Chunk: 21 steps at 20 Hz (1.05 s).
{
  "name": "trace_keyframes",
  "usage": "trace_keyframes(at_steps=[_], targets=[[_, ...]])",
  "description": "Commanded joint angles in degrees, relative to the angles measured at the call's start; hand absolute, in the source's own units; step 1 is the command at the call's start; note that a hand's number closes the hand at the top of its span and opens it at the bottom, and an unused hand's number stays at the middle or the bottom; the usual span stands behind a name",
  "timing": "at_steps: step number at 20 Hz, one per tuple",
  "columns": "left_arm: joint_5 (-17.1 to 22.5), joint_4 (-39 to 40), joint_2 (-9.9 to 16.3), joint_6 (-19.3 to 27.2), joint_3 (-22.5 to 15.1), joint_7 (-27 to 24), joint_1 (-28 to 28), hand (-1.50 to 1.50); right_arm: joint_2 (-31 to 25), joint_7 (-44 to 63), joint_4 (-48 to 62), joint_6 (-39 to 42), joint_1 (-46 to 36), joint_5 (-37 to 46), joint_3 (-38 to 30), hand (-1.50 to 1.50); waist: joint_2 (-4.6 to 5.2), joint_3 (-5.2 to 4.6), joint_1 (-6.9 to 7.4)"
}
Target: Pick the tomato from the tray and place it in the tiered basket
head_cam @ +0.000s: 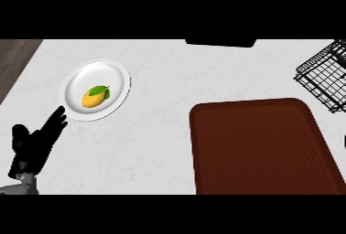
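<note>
A dark brown tray [260, 146] lies on the white counter at the right; no tomato shows on it or anywhere in view. The black wire tiered basket [324, 75] stands at the far right edge, only partly in view. My left hand [37, 139] is at the lower left with its fingers straight, the tips reaching the rim of a white plate [115, 73]. It holds nothing. My right hand is out of view.
The white plate carries a yellow lemon with green leaves [94, 97]. A dark object [221, 43] sits at the counter's far edge. A dark wood strip [15, 59] borders the counter at the upper left.
</note>
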Motion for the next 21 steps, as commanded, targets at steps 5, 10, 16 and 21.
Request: trace_keyframes(at_steps=[5, 10, 16, 21], targets=[[-0.21, -1.59, -0.15, 0.91, 0.15, 2.08, -0.06, 0.00, -1.10, 6.12, -5.64, -11.55, -1.69, -2.38, -3.05, -1.50, -0.55, -0.05, -0.72], [0.13, 1.27, 1.04, 0.18, 2.21, -1.23, 2.54, 0.00, -2.71, 9.44, -8.76, -14.59, -3.25, -7.36, -8.03, -1.50, -1.55, -0.18, -2.83], [0.75, 0.50, 1.60, 1.15, 3.84, 0.84, 2.64, 0.00, -0.09, 0.46, -18.41, -22.90, 1.15, -16.28, -13.92, -1.50, -2.88, -0.19, -6.11], [0.86, -1.38, 1.05, 0.90, 4.01, -0.20, 7.69, 0.00, 6.32, -4.47, -27.78, -21.35, 7.94, -23.98, -16.88, -1.50, -4.01, -0.22, -8.24]])
